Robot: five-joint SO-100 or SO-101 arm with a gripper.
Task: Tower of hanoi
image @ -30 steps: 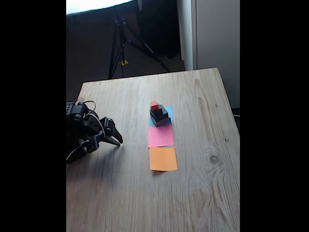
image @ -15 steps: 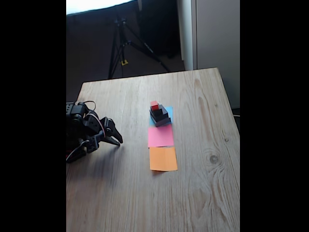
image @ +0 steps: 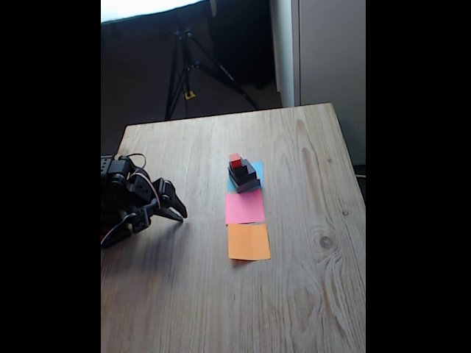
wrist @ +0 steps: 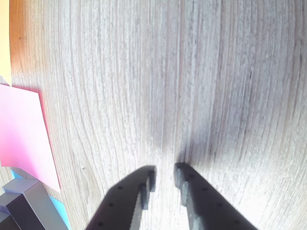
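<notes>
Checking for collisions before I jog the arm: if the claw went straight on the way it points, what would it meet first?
Probably just the bare table: the claw points along open wood, though depth is unclear.

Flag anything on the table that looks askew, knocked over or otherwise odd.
Nothing stands out. The tower stands stacked on the blue square, red cube on top. The pink square and orange square lie flat in line. The hand rests low over bare wood, holding nothing.
</notes>
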